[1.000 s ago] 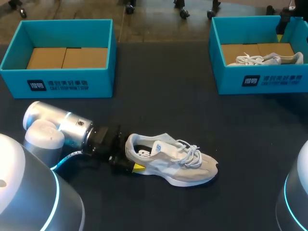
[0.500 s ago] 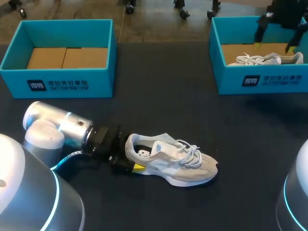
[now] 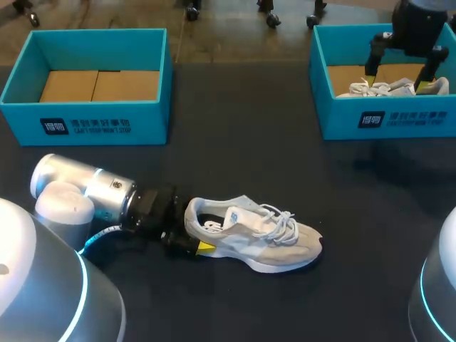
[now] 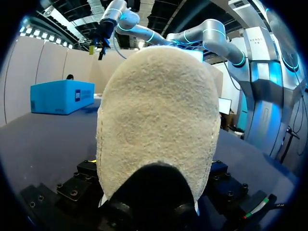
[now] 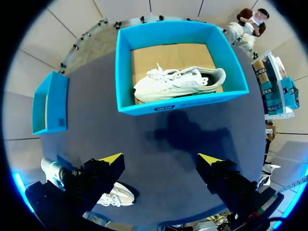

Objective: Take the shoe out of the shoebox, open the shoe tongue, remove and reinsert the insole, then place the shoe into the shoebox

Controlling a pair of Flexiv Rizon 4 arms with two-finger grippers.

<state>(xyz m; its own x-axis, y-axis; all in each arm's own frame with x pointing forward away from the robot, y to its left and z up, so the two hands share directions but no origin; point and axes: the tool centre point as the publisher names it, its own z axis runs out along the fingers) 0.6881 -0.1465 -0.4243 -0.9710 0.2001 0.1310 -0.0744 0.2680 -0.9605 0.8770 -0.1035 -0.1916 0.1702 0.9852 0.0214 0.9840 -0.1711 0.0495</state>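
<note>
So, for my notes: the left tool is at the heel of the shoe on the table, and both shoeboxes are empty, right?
Only the left shoebox is empty; the right shoebox holds a white shoe (right wrist view). The left tool is at the heel of the table shoe.

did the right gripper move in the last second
Yes. The right gripper has come in from the far right corner and now hangs over the table just in front of the right shoebox, short of the white shoe in it.

A dark, matte table point(image 3: 235, 128) spreads wide under soft, even light, casting faint shadows.
</note>
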